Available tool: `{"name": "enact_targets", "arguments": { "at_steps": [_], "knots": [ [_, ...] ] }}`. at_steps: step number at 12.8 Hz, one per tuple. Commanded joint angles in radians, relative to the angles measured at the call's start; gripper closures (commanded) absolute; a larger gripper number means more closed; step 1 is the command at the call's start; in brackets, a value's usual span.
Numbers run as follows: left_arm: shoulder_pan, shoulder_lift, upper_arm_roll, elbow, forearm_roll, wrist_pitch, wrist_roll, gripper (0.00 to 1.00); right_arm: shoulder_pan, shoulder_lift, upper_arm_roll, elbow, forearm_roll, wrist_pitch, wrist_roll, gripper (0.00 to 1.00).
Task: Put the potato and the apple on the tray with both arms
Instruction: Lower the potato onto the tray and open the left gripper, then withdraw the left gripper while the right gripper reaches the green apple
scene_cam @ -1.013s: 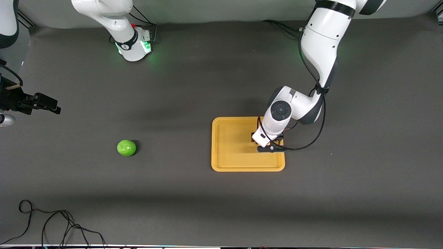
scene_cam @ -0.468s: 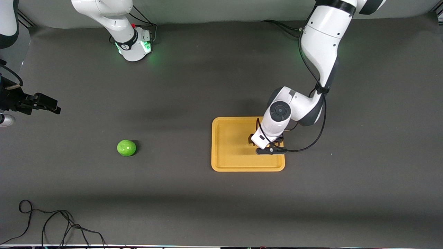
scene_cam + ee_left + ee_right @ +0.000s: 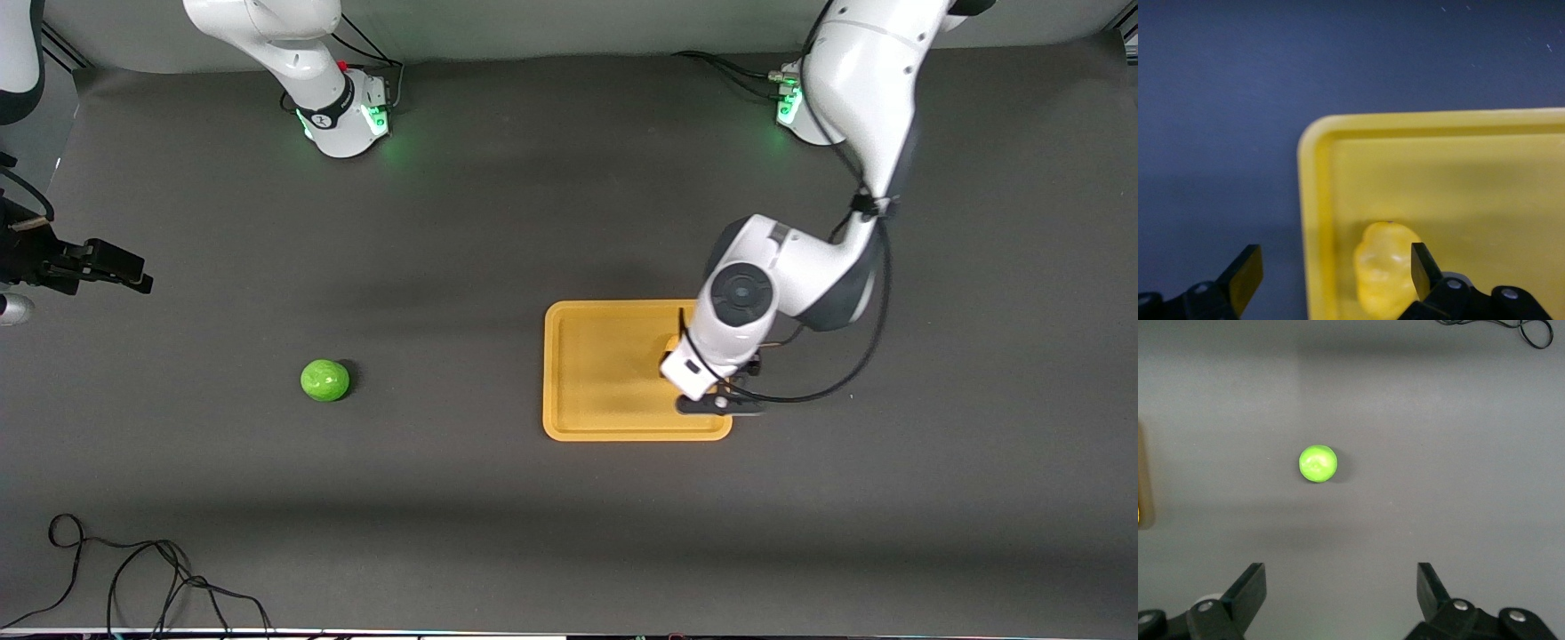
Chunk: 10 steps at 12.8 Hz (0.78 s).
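The pale yellow lumpy potato (image 3: 1386,277) lies in the orange-yellow tray (image 3: 1313,200), close to its rim near a corner. My left gripper (image 3: 1335,270) is open above it, one finger by the potato and the other over the table outside the rim. In the front view the left wrist hides the potato over the part of the tray (image 3: 587,427) toward the left arm's end. The green apple (image 3: 325,380) sits on the table toward the right arm's end and shows in the right wrist view (image 3: 1318,463). My right gripper (image 3: 1338,590) is open and empty, high above the table (image 3: 111,265).
A black cable (image 3: 133,578) lies looped on the dark mat at the corner nearest the front camera, at the right arm's end. Both arm bases (image 3: 342,120) stand along the edge farthest from that camera.
The left arm has risen and shifted toward its own end of the table above the tray. The right arm and the apple have stayed put.
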Motion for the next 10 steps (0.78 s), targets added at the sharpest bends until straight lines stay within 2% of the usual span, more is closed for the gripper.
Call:
{"name": "enact_targets", "arguments": {
  "at_steps": [1, 2, 4, 7, 10],
  "knots": [
    [0.09, -0.096, -0.006, -0.003, 0.01, -0.126, 0.13, 0.01, -0.002, -0.023, 0.004, -0.024, 0.048, -0.005, -0.009, 0.0],
    [0.139, -0.13, -0.004, -0.003, 0.01, -0.172, 0.193, 0.01, 0.002, -0.035, 0.007, -0.047, 0.079, -0.002, 0.02, 0.0],
    [0.236, -0.187, -0.004, 0.006, 0.01, -0.256, 0.341, 0.01, 0.066, -0.038, 0.008, -0.072, 0.075, 0.048, 0.083, 0.0],
    [0.34, -0.213, -0.004, 0.074, 0.013, -0.387, 0.461, 0.01, 0.111, -0.034, 0.009, -0.203, 0.075, 0.247, 0.083, 0.0],
    [0.397, -0.253, -0.004, 0.097, 0.043, -0.412, 0.503, 0.0, 0.113, 0.018, 0.007, -0.291, 0.075, 0.41, 0.083, 0.0]
  ]
}}
